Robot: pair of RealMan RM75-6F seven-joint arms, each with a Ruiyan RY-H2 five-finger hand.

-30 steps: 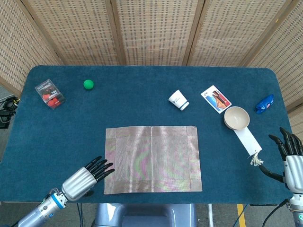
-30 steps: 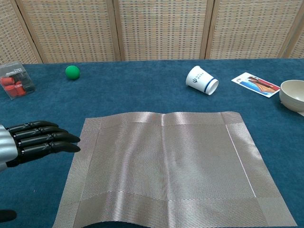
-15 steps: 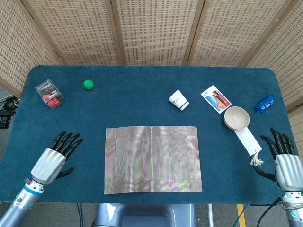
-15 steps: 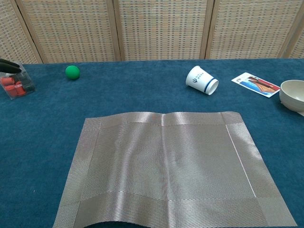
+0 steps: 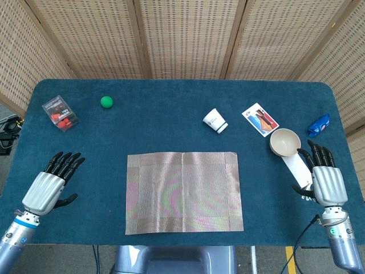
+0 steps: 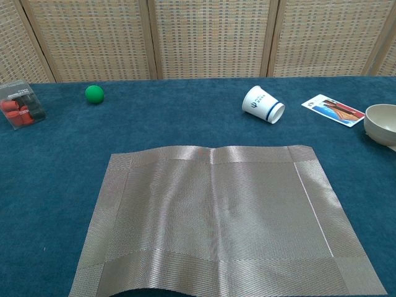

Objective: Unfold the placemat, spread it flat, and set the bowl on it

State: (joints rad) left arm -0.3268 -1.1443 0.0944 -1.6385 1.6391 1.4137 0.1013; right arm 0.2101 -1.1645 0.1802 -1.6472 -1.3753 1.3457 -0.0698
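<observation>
1. Compared with a second ago, the left robot hand (image 5: 50, 184) has pulled away from the mat (image 5: 183, 192) and now sits well to the mat's left, near the worktop (image 5: 171, 123) edge, fingers spread and holding nothing.
2. The right robot hand (image 5: 324, 177) has moved in from the far right of the mat toward the bowl (image 5: 284, 142); it is now just beside the bowl, over the white strip (image 5: 296, 166), fingers apart and empty.
3. The mat has not shifted in that time. It lies unfolded in the middle of the worktop, so I judge unfolding and spreading done, with the bowl step beginning.
4. The bowl is upright, up and to the right of the mat, well apart from it and not yet gripped.
5. The mat is a rectangular woven sheet with a metallic pink-green sheen and a darker border band. The chest view shows a centre crease and a slight lift along its near edge, so it is not perfectly flat.
6. The bowl is round, smooth and cream, likely rigid.
7. The worktop is covered in a dark blue, felt-like fabric.
8. Beyond the mat lies a tipped paper cup (image 5: 215, 120), with a card (image 5: 260, 120) to the cup's right.
</observation>
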